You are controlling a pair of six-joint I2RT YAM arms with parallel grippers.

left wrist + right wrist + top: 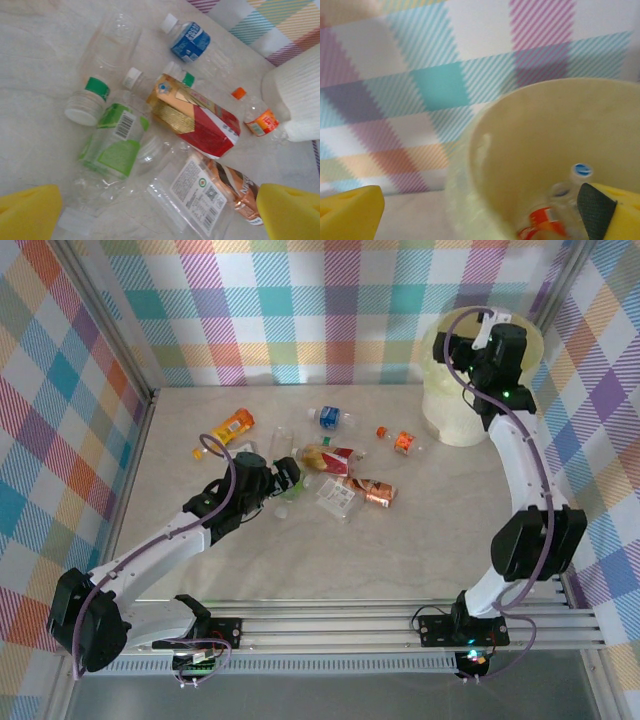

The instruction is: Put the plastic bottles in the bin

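Note:
Several plastic bottles lie in a loose heap mid-table: an orange one [232, 427], a blue-labelled one [328, 417] [187, 40], a red-and-gold one [335, 457] [197, 117], a copper one [372, 490] and a small orange-capped one [400, 440]. My left gripper [292, 480] [160, 220] hangs open well above a green-labelled bottle, beside a clear white-labelled bottle [200, 197]. The cream bin [455, 415] [545, 130] stands at the back right. Over its mouth my right gripper [470, 345] [482, 215] is open and holds nothing. Inside lie an orange-labelled bottle [545, 220] and a blue-capped one [581, 170].
Plaid walls [300, 310] close the table in at the back and both sides. Aluminium rails [330, 625] run along the near edge by the arm bases. The bin's pale wall [297, 95] rises right of the heap.

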